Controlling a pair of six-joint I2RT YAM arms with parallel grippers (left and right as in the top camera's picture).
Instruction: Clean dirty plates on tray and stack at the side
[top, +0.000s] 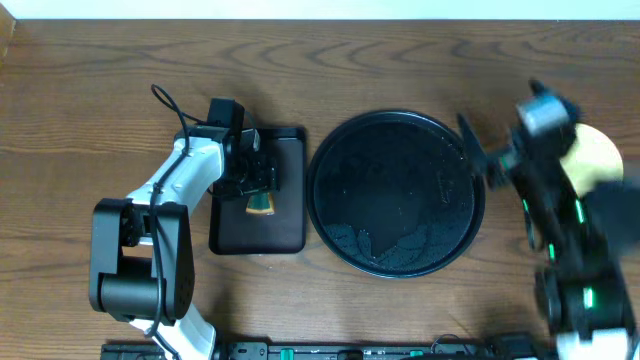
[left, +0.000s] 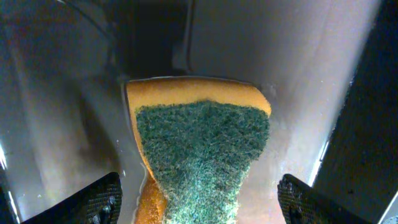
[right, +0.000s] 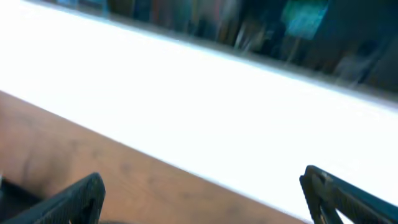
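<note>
The round black tray (top: 340, 150) is in the middle of the table, wet and with no plates on it. A pale yellow plate (top: 598, 152) lies at the far right, partly hidden by my right arm; the mint-blue plates are not visible. My right gripper (top: 480, 152) is open and empty above the tray's right rim, blurred; in the right wrist view (right: 202, 193) it faces wood and a white wall. My left gripper (top: 255, 175) is open, its fingers (left: 199, 199) either side of a yellow sponge with a green scouring face (left: 202, 155), apart from it.
The sponge (top: 261, 204) lies on a smaller rectangular black tray (top: 285, 235) left of the round tray; its surface looks wet. The left arm's base stands at the front left (top: 135, 270), and the right arm's base at the front right (top: 585, 300).
</note>
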